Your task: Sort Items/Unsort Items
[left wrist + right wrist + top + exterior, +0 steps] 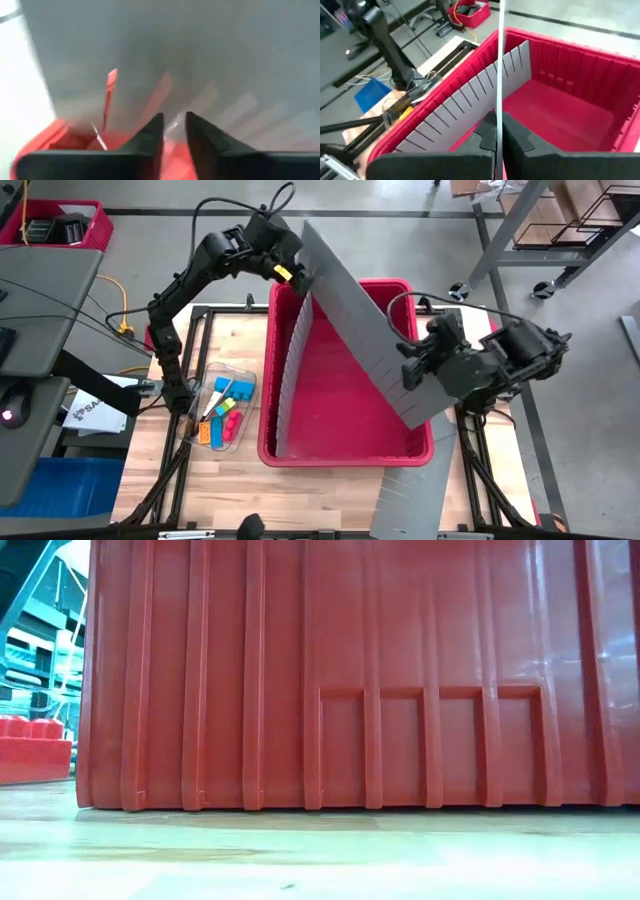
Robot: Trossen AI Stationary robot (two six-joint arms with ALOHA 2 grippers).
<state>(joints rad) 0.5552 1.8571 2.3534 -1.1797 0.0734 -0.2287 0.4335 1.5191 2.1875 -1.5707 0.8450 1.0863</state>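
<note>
Beside the red bin (pixel 345 450), paper (pixel 90 415) (lettering unreadable).

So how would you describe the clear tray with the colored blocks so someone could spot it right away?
Start at the big red bin in the middle of the wooden table. Just off its left wall, near the left arm's base, lies a small clear plastic tray. It is the only see-through container there, holding small blue, yellow, green, red and orange blocks.

light: bright, even | left wrist view: heavily blurred | low view: sharp
</note>
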